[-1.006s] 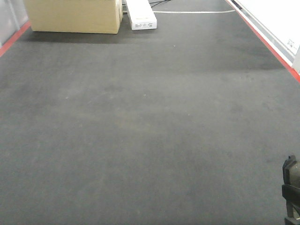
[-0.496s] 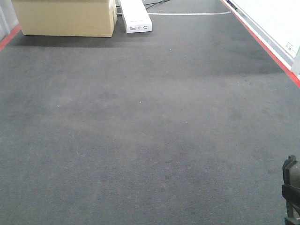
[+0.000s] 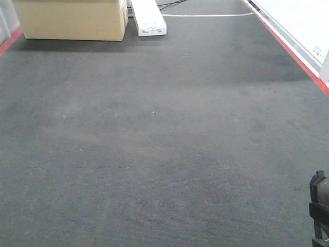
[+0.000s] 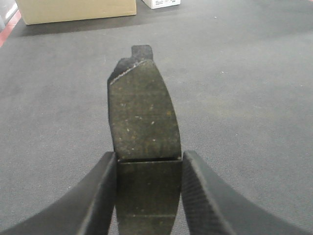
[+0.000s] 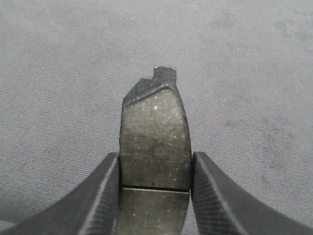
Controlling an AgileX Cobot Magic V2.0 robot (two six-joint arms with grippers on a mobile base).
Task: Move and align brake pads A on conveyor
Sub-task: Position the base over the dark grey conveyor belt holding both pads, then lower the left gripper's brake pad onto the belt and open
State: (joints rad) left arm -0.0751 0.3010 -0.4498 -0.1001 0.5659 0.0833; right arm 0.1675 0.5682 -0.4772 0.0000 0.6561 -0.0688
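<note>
Between the left gripper's [image 4: 149, 157] fingers [image 4: 100, 196], a pad [image 4: 142, 112] is pinched by its long edges, jaws narrow and tight on both sides. The pad points straight out ahead of the fingertips, grey-brown face up, its groove lying right at the fingertip line and a small dark tab at its far tip. Under it is the belt [image 4: 254, 98]; whether the pad touches it, I cannot tell. Far ahead and to the left of this gripper stands a cardboard box [image 4: 78, 10], with a white box [image 4: 161, 3] just to its right.

Over to the right gripper [image 5: 155, 159]: same picture, a second pad [image 5: 155, 127] squeezed between its fingers [image 5: 215, 200], sticking forward, face up, notched tab at the far end, groove just behind the fingertips. Bare belt lies all around it.

From the front view, a red strip [image 3: 288, 46] runs along the belt's right edge, and a dark robot part [image 3: 320, 206] pokes in at the lower right corner.
</note>
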